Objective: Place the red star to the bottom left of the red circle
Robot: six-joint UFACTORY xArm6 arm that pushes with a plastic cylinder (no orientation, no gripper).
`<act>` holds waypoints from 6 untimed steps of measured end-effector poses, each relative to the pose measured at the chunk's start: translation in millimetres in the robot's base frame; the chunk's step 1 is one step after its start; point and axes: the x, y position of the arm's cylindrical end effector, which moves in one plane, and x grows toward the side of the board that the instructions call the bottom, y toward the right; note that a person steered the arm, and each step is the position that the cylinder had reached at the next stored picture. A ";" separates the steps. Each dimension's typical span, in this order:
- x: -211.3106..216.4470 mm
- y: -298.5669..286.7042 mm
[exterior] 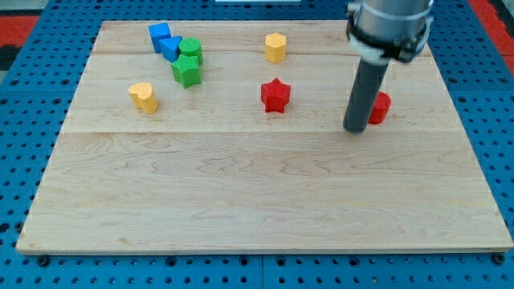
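The red star (275,95) lies on the wooden board (257,193) a little above the middle. The red circle (380,107) lies to the star's right, partly hidden behind my rod. My tip (355,128) rests on the board just left of the red circle, touching or nearly touching it, and well to the right of the red star.
A yellow hexagon block (275,47) sits near the view's top, above the star. A yellow heart-like block (144,96) is at the left. Two blue blocks (165,41), a green cylinder (190,50) and a green star (186,71) cluster at the top left.
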 end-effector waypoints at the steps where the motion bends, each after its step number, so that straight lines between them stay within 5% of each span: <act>1: 6.1 -102.0; 2: -44.2 -198.8; 3: -103.1 -182.8; 5: -81.7 -43.4; 6: -59.4 -86.7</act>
